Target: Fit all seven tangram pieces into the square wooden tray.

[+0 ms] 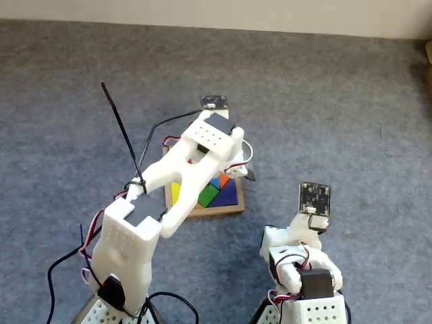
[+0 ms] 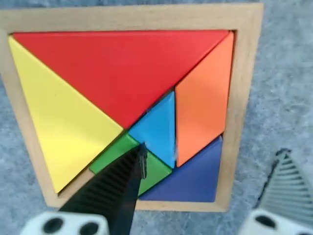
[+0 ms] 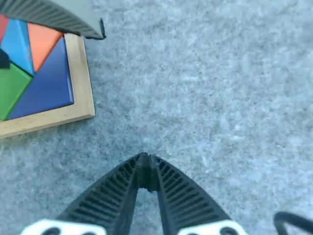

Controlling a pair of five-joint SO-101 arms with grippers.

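Left gripper (image 2: 212, 156) gapes empty above tray (image 2: 247, 98), fingertip (image 2: 141, 161) seemingly touching green piece (image 2: 157, 172); carpet (image 2: 288, 73) around.

Left arm (image 1: 182, 169) stretched fwd from the near-left edge of the table (image 1: 351, 101) toward its middle, wrist bent downward; left gripper (image 2: 211, 154) pointing down at the surface, jaws wide apart, black finger (image 2: 117, 191) on one side, grey finger (image 2: 286, 188) well off on the other; right arm (image 1: 304, 270) folded back at the near edge, right of centre, upper links bunched close; right gripper (image 3: 146, 164) aimed down at the table, fingertips pressed together.
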